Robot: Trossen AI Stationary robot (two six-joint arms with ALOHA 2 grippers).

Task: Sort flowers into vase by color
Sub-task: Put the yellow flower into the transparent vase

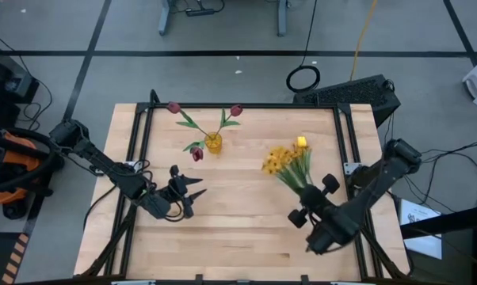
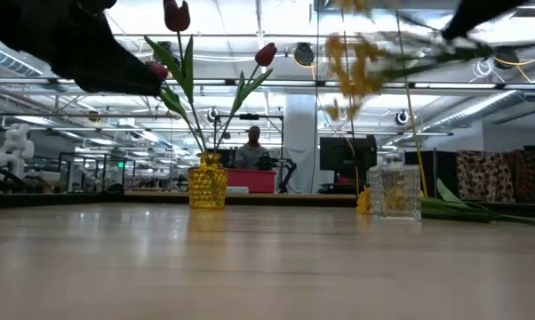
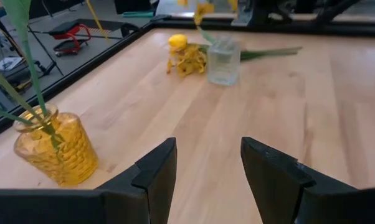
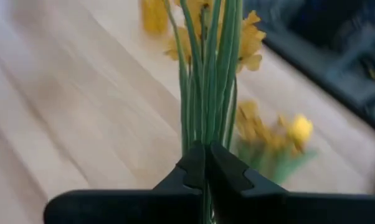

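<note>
**Three red tulips stand in the amber vase while a yellow spray hangs in the right gripper**

Three dark-red tulips (image 1: 173,108) fan out from the amber vase (image 1: 213,143) in the high view, near the middle of the bench's (image 1: 238,237) far edge: one head points to the far left corner, one toward the far edge, one lies low to the left of the vase. The right gripper (image 1: 308,195), near the right edge, is clamped on the stems of a yellow spray (image 1: 280,160); the stems run from the gripper toward the far edge, blossoms leading. A yellow tulip (image 1: 302,142) shows just beyond the blossoms. The left gripper (image 1: 189,190) sits on the left half of the bench, empty, its fingers parted and pointing right.

In the low view the amber vase (image 2: 207,180) stands upright with tulip stems rising and leaning apart. A clear glass vase (image 2: 395,190) stands to its right, green stems (image 2: 481,210) lying flat on the bench beside it. The held yellow spray (image 2: 352,71) hangs blurred above the glass.

In the left wrist view the two fingers (image 3: 153,174) stand moderately apart with nothing between them; beyond lie the amber vase (image 3: 55,149), the clear glass vase (image 3: 223,60), and loose yellow flowers (image 3: 186,56) on the wood.

In the right wrist view the fingers (image 4: 190,171) are pressed together on a bundle of green stems (image 4: 206,87) running straight away from them, yellow blossoms (image 4: 253,40) at the far end.
</note>
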